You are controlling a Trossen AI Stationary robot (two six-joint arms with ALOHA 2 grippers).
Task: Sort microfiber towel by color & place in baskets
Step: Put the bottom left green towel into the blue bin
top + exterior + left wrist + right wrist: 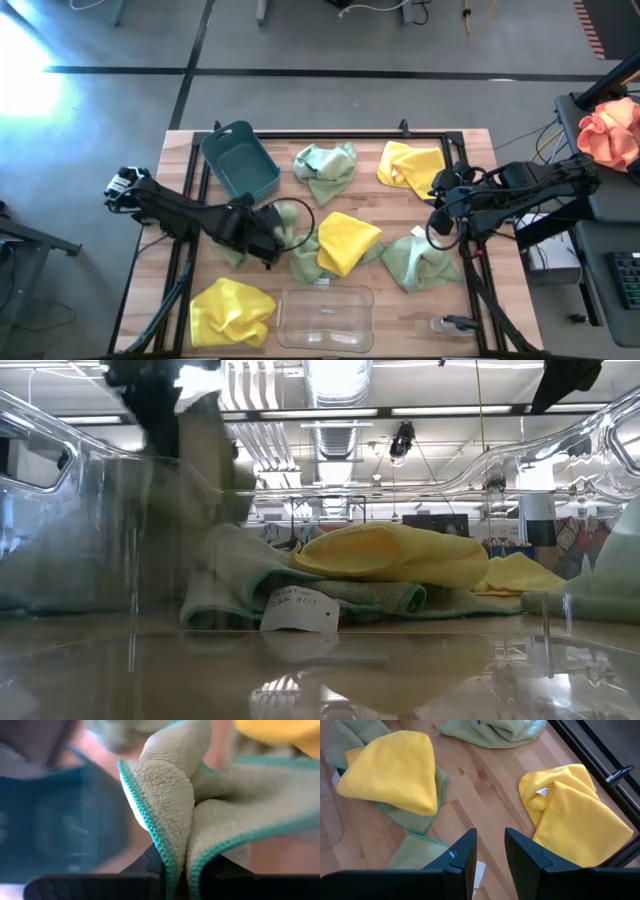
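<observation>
Beside the teal basket, left gripper jaws pinch a green towel's hem

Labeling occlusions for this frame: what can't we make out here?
- High view: left hand fingertips, hidden by its own body and the green towel.
- Low view: left side, smeared by the clear bin wall; both hands unidentifiable.
- Left wrist view: teal bin blurred; the towel covers the fingers.
- Right wrist view: the yellow towel hides most of the green one beneath.
</observation>
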